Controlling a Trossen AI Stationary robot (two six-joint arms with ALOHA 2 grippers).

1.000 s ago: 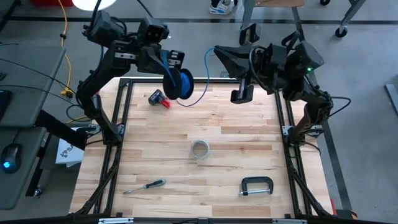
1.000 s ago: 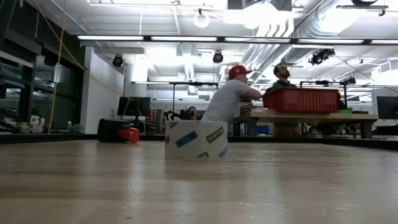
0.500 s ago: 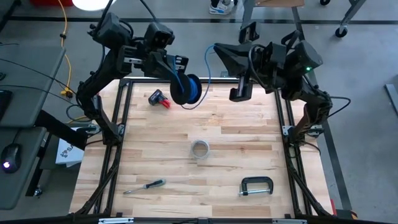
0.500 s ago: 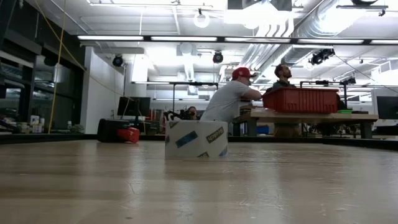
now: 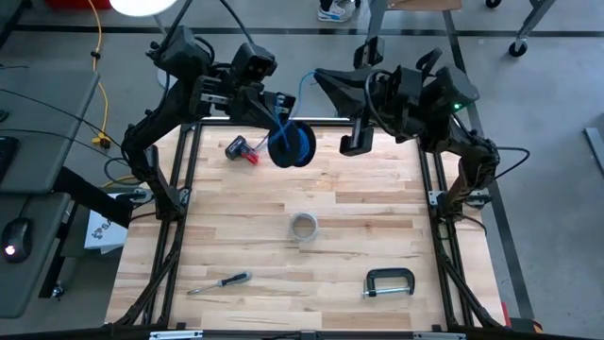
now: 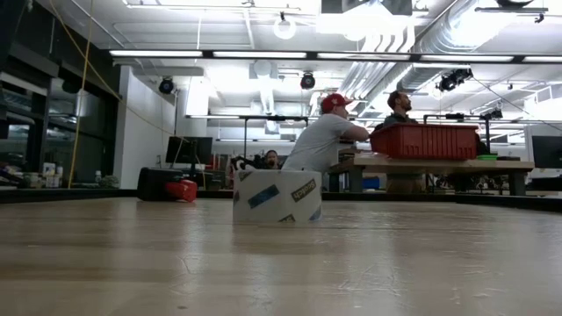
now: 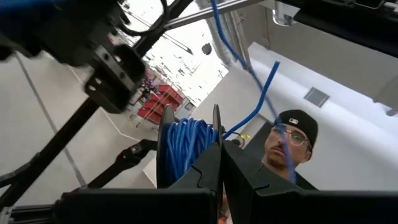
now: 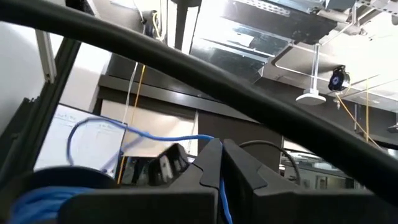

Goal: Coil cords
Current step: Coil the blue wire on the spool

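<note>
Figure: coiling of the blue cord (image 5: 292, 144), seen from above with the roll of tape (image 5: 303, 226) at mid-table as landmark.

I am holding the coil in the air beyond the roll of tape, over the far edge of the table (image 5: 236, 236). The left gripper (image 5: 280, 111) is sitting at the top of the coil with its fingers pressed together; in the left wrist view they are pinching the black rim of the spool. A free strand is running from the coil up and across to the right gripper (image 5: 319, 76), which is hovering above the far rail, beyond the tape and a little to its right. Its fingers are also together, and the right wrist view is showing the blue strand passing between them. No grey cord is showing in these views.

I am judging the cord light, limp and smooth, but the turns are held between the spool's two black rims. The free end is best taken close to the coil, where slack is least. A red and black object (image 5: 243, 148) is lying beyond the tape and to its left; a screwdriver (image 5: 219, 281) and a clamp (image 5: 390, 281) are lying on its near side.
</note>
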